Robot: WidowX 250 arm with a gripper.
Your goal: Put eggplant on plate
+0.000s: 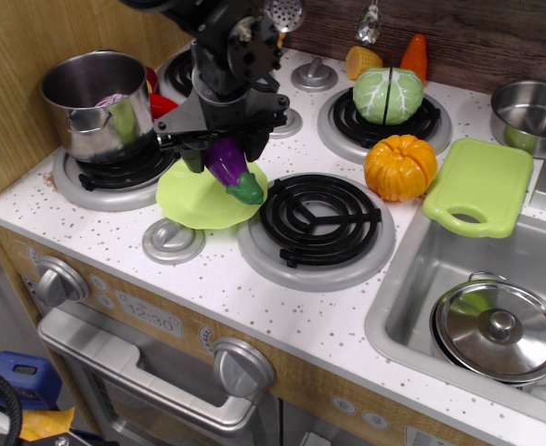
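The purple eggplant (230,164) with its green cap pointing down to the right hangs in my black gripper (223,149), which is shut on it. I hold it just above the round lime-green plate (191,202), which lies flat between the left front burner and the middle front burner. The eggplant's cap is over the plate's right part. I cannot tell whether the eggplant touches the plate.
A steel pot (97,102) stands on the left burner (106,177), a red pepper (162,105) behind it. An orange pumpkin (400,167), a cabbage (388,95) and a lime cutting board (480,186) are to the right. A lidded pot (498,327) sits in the sink. A knob (173,241) lies before the plate.
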